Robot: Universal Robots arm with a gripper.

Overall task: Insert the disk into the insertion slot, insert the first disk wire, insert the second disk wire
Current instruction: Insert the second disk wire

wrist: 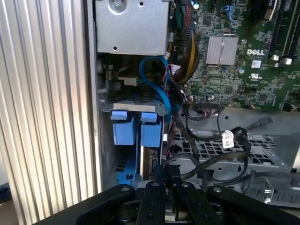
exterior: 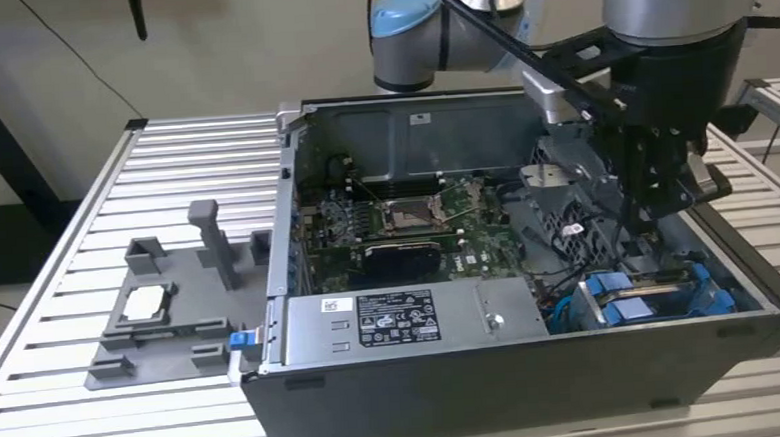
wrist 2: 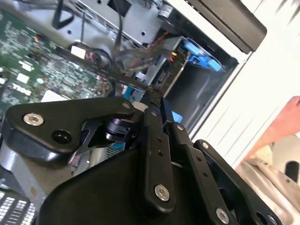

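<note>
Fingers (wrist 2: 152, 126): drawn almost together, tips apparently pinched on the end of a black wire (wrist 2: 101, 70). We could not make out the plug itself.

Gripper (wrist 2: 153, 101) stood low inside the open computer case (exterior: 533, 391), on the exterior view's right, just above the drive cage.

Disk (wrist: 136, 129): its blue carrier sat in the insertion slot (wrist: 133, 105), blue tabs outward; also seen in the exterior view (exterior: 642, 300). We judged the disk step done and a wire step in hand. Which of the two wires, we could not tell.

Our judgement: seating this wire called for squaring the plug to the socket at the disk's end and a short straight push, the socket being deep beside the cage wall.

Around: a blue cable (wrist: 157, 84) looped over the cage, and a bundle of black wires (wrist: 201, 157) lay loose near the fingers; either could snag. The green circuit board (exterior: 417, 217) lay just beside, the power-supply box (exterior: 395, 318) near, and the grey tray (exterior: 155, 311) well apart on the table (exterior: 47, 297).
</note>
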